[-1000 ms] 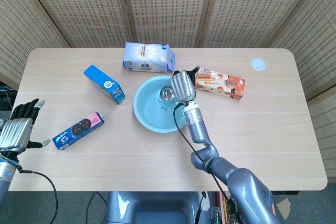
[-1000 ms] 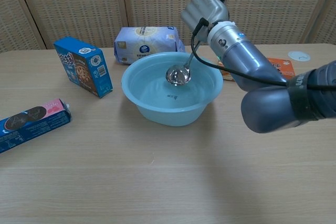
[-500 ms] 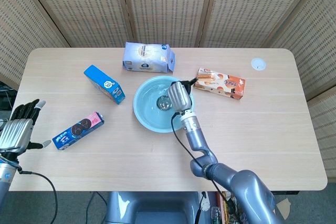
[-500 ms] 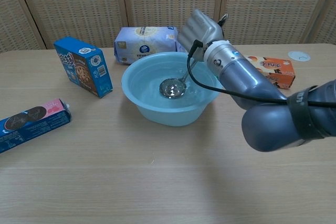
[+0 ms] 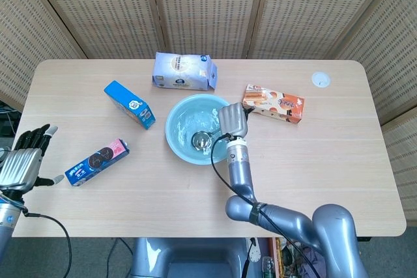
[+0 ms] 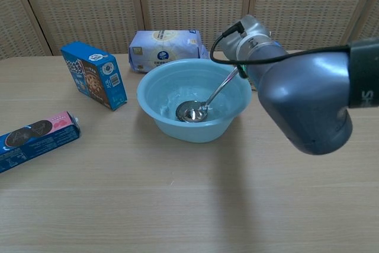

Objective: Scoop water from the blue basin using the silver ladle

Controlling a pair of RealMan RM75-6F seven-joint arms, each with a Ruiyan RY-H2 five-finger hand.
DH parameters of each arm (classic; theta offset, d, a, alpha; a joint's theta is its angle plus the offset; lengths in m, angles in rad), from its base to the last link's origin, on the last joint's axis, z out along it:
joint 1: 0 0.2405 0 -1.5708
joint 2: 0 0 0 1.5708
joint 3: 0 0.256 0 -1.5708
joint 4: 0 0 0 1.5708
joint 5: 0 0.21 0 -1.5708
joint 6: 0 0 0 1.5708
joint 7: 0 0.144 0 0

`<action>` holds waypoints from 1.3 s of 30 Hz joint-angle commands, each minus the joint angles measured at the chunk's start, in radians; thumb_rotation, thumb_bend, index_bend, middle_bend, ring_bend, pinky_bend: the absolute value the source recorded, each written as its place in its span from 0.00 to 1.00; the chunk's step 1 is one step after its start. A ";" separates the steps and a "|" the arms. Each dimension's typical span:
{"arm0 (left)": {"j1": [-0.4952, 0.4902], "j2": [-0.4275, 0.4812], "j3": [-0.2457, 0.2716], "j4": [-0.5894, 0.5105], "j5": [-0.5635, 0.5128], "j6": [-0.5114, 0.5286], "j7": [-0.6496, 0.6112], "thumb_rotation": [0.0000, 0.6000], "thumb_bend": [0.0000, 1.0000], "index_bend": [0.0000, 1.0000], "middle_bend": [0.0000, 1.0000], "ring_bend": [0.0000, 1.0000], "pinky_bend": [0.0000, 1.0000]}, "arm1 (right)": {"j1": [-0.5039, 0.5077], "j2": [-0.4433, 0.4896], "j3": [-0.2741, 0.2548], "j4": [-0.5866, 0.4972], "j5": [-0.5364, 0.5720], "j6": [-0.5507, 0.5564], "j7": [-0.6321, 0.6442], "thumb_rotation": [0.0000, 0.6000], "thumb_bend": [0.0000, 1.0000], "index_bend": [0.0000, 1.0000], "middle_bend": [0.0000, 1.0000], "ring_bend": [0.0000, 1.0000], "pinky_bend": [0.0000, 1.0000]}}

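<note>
The light blue basin (image 5: pixel 171 122) (image 6: pixel 177 132) stands mid-table with rippling water in it. The silver ladle's bowl (image 5: pixel 201 140) (image 6: pixel 190 111) lies low in the water near the basin's front. Its thin handle (image 6: pixel 224 86) slopes up to the right over the rim. My right hand (image 5: pixel 232 120) (image 6: pixel 247 32) grips the top of that handle just above the basin's right rim. Far off at the left table edge, my left hand (image 5: pixel 22 160) hangs with its fingers apart and holds nothing; only the head view shows it.
A blue cookie box (image 5: pixel 129 103) (image 6: pixel 93 74) and an Oreo pack (image 5: pixel 98 161) (image 6: pixel 35 140) lie left of the basin. A white-blue bag (image 5: pixel 183 71) (image 6: pixel 166 48) sits behind it. An orange wafer box (image 5: pixel 273 103) lies right, a white disc (image 5: pixel 320 79) beyond.
My right hand has come toward the front and right of the basin. The ladle's bowl has swept from the far side down into the water near the front. The left hand is still.
</note>
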 commanded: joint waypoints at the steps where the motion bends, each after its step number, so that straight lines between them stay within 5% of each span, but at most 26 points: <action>1: -0.001 -0.001 0.001 -0.001 -0.001 -0.001 0.002 1.00 0.00 0.00 0.00 0.00 0.00 | 0.008 0.054 0.054 -0.072 0.072 0.026 -0.023 1.00 0.79 0.77 1.00 1.00 1.00; 19: -0.014 -0.008 0.000 0.006 -0.026 -0.017 0.017 1.00 0.00 0.00 0.00 0.00 0.00 | 0.073 0.191 0.076 -0.218 0.214 0.126 -0.043 1.00 0.81 0.78 1.00 1.00 1.00; 39: -0.021 -0.003 0.001 0.011 -0.034 -0.029 0.006 1.00 0.00 0.00 0.00 0.00 0.00 | 0.229 0.238 0.137 -0.214 0.570 0.254 -0.225 1.00 0.83 0.79 1.00 1.00 1.00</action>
